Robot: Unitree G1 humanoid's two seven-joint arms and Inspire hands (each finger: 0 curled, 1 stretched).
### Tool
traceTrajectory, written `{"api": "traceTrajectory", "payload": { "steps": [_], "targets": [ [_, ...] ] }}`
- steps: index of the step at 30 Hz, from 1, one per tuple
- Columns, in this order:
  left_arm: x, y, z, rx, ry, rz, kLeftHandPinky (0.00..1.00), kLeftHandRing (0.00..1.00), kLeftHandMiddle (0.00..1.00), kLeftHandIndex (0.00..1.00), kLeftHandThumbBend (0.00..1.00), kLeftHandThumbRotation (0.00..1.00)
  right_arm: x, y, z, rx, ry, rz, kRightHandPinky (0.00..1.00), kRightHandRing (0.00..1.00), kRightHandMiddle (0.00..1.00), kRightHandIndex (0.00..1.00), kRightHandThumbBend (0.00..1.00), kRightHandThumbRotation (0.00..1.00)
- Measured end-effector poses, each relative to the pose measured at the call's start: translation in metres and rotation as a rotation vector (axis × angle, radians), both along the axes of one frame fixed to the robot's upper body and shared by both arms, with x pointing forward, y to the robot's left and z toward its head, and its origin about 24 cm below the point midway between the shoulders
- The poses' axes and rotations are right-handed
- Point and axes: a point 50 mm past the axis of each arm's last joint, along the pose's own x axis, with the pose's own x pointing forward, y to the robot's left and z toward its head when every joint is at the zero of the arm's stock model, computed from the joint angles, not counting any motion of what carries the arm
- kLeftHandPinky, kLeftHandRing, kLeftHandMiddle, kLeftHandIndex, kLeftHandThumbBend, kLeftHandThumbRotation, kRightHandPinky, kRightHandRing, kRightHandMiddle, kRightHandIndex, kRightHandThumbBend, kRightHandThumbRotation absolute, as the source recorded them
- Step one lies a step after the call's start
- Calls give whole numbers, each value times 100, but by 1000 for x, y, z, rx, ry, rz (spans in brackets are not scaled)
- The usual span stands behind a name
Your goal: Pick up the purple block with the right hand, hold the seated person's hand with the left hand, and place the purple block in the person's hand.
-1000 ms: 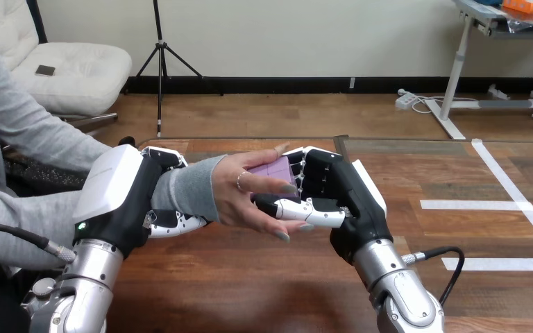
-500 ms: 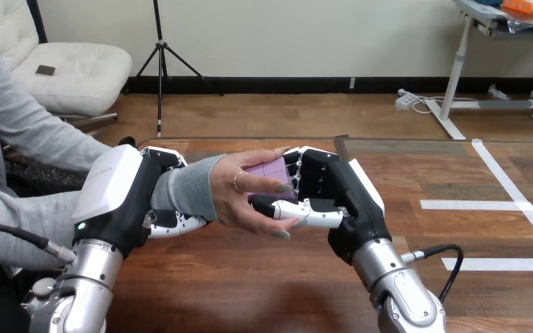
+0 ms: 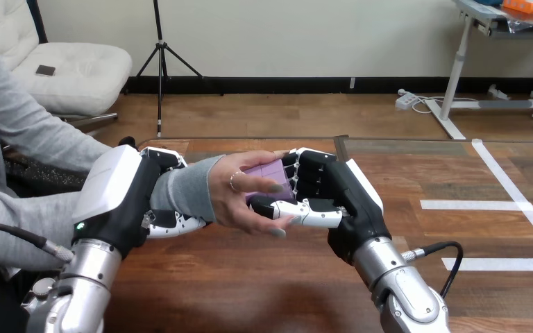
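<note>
Purple block point(image 3: 271, 171), perhaps lengthwise left-right, in right hand point(image 3: 347, 198)

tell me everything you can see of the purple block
The purple block is a small, light purple, flat-faced piece with faint grooves on its top face, plastic by its look. It is held tilted above the table by the right hand, fingers and thumb curled round it, against the person's hand, whose fingers touch it. Much of it is hidden.

The wooden table point(image 3: 250, 277) showed a brown, grained top. On the table's right side, a long white tape strip point(image 3: 510, 184) ran slantwise from the far edge. Two shorter white strips point(image 3: 468, 205) point(image 3: 500, 263) met it from the table's middle.
</note>
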Motion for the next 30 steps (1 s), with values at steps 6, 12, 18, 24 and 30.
{"api": "traceTrajectory", "payload": {
  "steps": [6, 12, 18, 24, 30],
  "targets": [
    [0, 1, -1, 20, 31, -9, 38, 46, 50, 51, 73, 20, 0, -3, -1, -11, 25, 9, 44, 51, 55, 57, 84, 20],
    [0, 0, -2, 47, 48, -9, 44, 52, 57, 57, 76, 31, 0, -5, -5, 0, 63, 23, 48, 56, 60, 62, 81, 29],
    [0, -2, 4, 68, 26, -21, 46, 56, 62, 62, 77, 38, -1, -6, -8, 37, 99, 38, 53, 61, 66, 68, 79, 41],
    [0, -3, 7, 80, 10, -26, 46, 57, 64, 63, 77, 42, -2, -5, -7, 53, 107, 51, 55, 65, 71, 74, 80, 53],
    [0, -4, 11, 83, -5, -33, 47, 59, 65, 64, 76, 43, -1, -6, -4, 51, 97, 55, 55, 67, 74, 77, 81, 60]
  ]
}}
